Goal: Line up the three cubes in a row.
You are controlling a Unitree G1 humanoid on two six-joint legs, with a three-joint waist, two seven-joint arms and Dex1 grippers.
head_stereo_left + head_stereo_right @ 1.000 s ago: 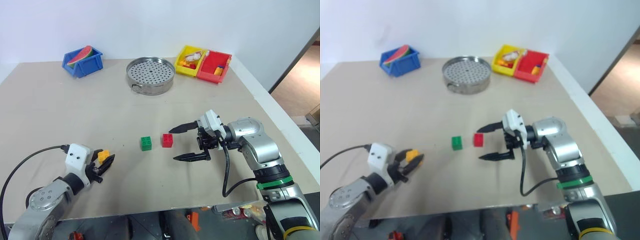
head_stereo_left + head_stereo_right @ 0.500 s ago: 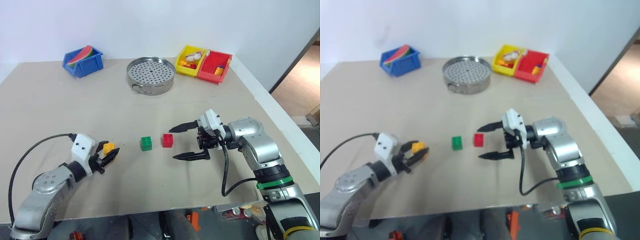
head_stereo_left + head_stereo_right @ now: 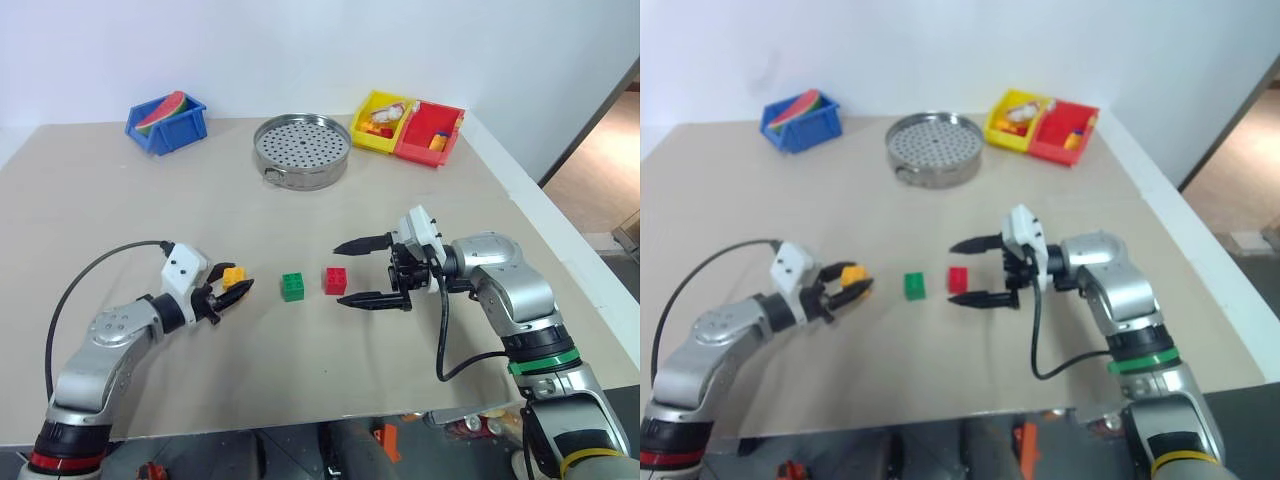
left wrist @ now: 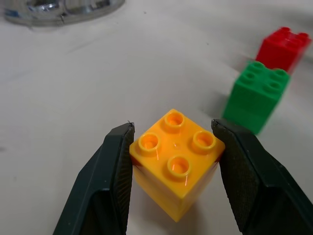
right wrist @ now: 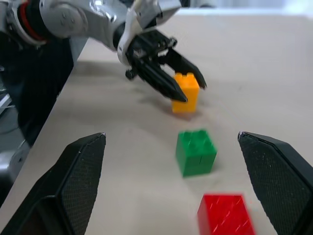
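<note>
My left gripper (image 3: pixel 236 289) is shut on the yellow-orange cube (image 3: pixel 233 276), holding it studs up just above the table, a short way left of the green cube (image 3: pixel 292 286). In the left wrist view the yellow-orange cube (image 4: pixel 177 163) sits between both black fingers (image 4: pixel 114 181), with the green cube (image 4: pixel 255 95) and red cube (image 4: pixel 283 46) beyond it. The red cube (image 3: pixel 336 280) rests right beside the green one on the table. My right gripper (image 3: pixel 349 272) stands open just right of the red cube, its fingers apart on either side of the row's line, holding nothing.
A perforated steel steamer tray (image 3: pixel 301 148) stands at the back centre. A blue bin (image 3: pixel 165 122) with a watermelon toy is at the back left; a yellow bin (image 3: pixel 381 121) and a red bin (image 3: pixel 429 132) of small toys are at the back right. The table's right edge (image 3: pixel 545 222) is close.
My left gripper has carried the yellow-orange cube forward and right, closer to the green cube. The right gripper has moved slightly forward and left, open.
</note>
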